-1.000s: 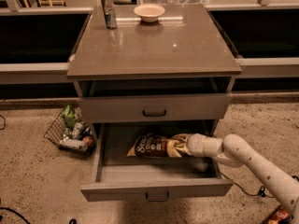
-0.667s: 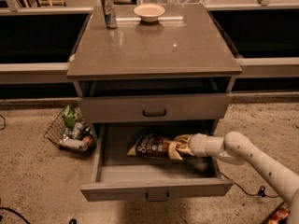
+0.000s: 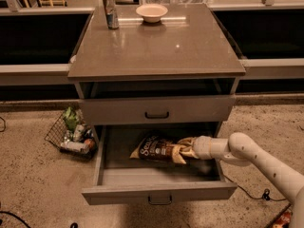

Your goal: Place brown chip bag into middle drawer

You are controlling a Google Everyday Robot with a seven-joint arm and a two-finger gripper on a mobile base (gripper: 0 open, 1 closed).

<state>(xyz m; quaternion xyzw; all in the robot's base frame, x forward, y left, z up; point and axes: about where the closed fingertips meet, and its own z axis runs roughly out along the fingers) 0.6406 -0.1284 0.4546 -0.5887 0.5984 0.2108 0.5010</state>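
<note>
We see the middle drawer [image 3: 159, 193] pulled well out, and the brown chip bag [image 3: 159, 148] lies inside its tray, toward the back and a little right of centre, its length running across the drawer and its lettering up. The gripper [image 3: 188, 147] is inside the drawer too, at the bag's pale yellow right end, with the white arm [image 3: 266, 163] reaching in over the drawer's right wall. Against a second ago very little has changed: the bag keeps the same spot and angle in the drawer, and the gripper stays at that same end, the arm's bend only a shade higher. We cannot tell whether the gripper is clenched on the bag or has released it, because its tip merges with the crumpled bag end. We judge that the carrying is over and the bag seems to have reached its resting place. What is left is the release, if it is not already done, and drawing the arm back out past the drawer's right wall. The light, crinkly bag could cling and be dragged along. Just above the drawer sits the closed upper drawer [image 3: 156, 110]. Higher above it, the table [image 3: 156, 51] carries a can [image 3: 110, 11] and a bowl [image 3: 151, 12]. A wire basket [image 3: 71, 134] stands left of the drawer, apart.
</note>
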